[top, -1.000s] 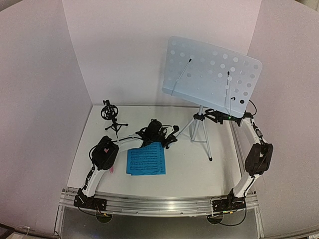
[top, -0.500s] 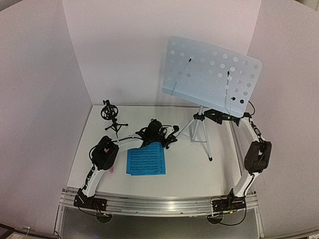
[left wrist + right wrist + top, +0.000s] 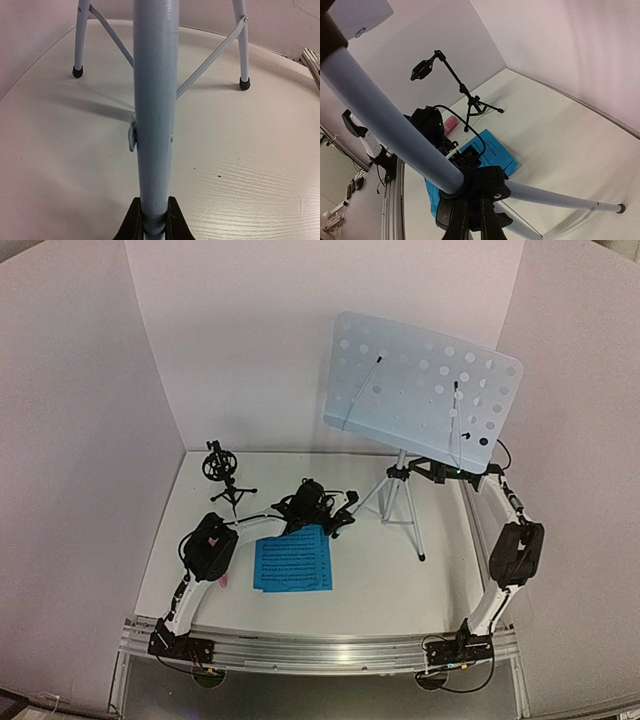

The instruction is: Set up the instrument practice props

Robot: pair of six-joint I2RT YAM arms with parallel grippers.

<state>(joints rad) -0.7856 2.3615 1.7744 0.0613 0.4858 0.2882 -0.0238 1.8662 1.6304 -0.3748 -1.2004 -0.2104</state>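
The pale blue perforated music stand stands on its tripod at the back right. My left gripper is shut on one tripod leg low down, its tips at the bottom of the left wrist view. My right gripper is shut on the black collar where the legs meet the pole, its tips at the bottom of the right wrist view. The blue sheet-music pages lie flat in front of the left arm. The pink microphone lies by the left arm. The black mic holder stands at the back left.
White walls close the table at the back and on both sides. The tripod's two far feet rest on the table. The aluminium rail with both arm bases runs along the near edge.
The music stand's desk has shifted slightly up and left with the right arm. The left arm, pages and mic holder have not moved.
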